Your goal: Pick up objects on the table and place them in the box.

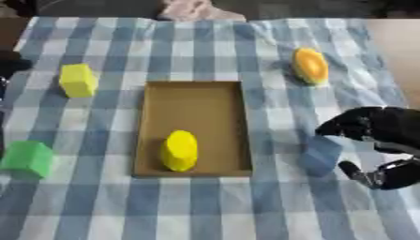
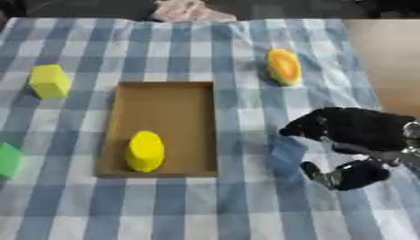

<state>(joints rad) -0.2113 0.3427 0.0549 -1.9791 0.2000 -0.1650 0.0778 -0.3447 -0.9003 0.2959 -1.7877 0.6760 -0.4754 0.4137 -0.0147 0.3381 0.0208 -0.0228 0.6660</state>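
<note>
Right hand (image 2: pixel 354 136) partly hides the blurred blue block (image 2: pixel 288 154); contact unclear.

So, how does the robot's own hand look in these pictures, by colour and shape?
The right hand is mostly black, a rounded, bulky shell over the palm. Its fingers are dark and thick, with silver-grey at the joints. No cables or markings can be made out. Of the left arm, only a dark shape shows at the picture's left edge.

I seem to be in a test or demo setup, not a lived-in room: left of my black right hand (image 2: pixel 361 133) a blue-and-white checked tablecloth (image 1: pixel 205 211) carries a shallow brown cardboard box (image 1: pixel 194 96) and plain coloured foam blocks, like the yellow cube (image 1: pixel 78 80). Beyond that, little of the room shows.
</note>
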